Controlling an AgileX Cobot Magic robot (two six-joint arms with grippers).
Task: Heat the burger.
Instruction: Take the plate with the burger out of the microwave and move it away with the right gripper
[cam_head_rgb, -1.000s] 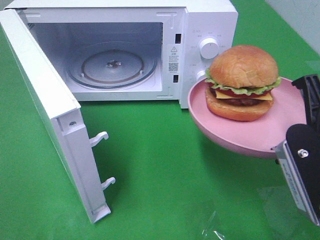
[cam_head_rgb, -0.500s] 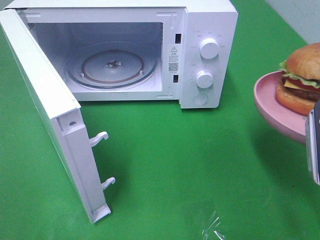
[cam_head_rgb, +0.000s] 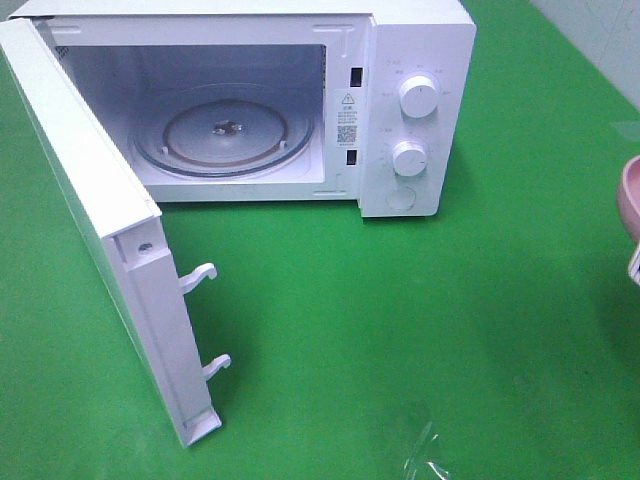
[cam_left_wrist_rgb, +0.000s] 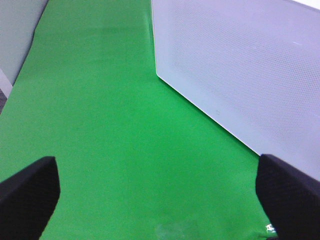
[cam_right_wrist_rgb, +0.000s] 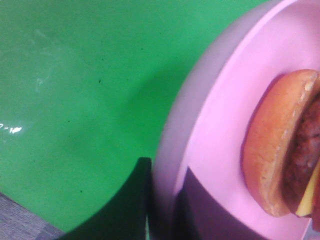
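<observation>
While gripping the pink plate (cam_right_wrist_rgb: 210, 130), right fingers (cam_right_wrist_rgb: 145, 200) carry the burger (cam_right_wrist_rgb: 285, 150).

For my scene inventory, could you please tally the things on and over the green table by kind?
White microwave oven, door open: 1
Round pink plate: 1
Golden-brown bun burger: 1
White control knobs: 2
Total: 5

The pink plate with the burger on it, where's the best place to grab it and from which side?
Take the pink plate by its rim, coming in edge-on from outside, one finger above the lip and one below. The rim is thin and raised, and the burger fills the middle, so a grip there would likely squash it. The right hand is pinched on the rim this way.
</observation>
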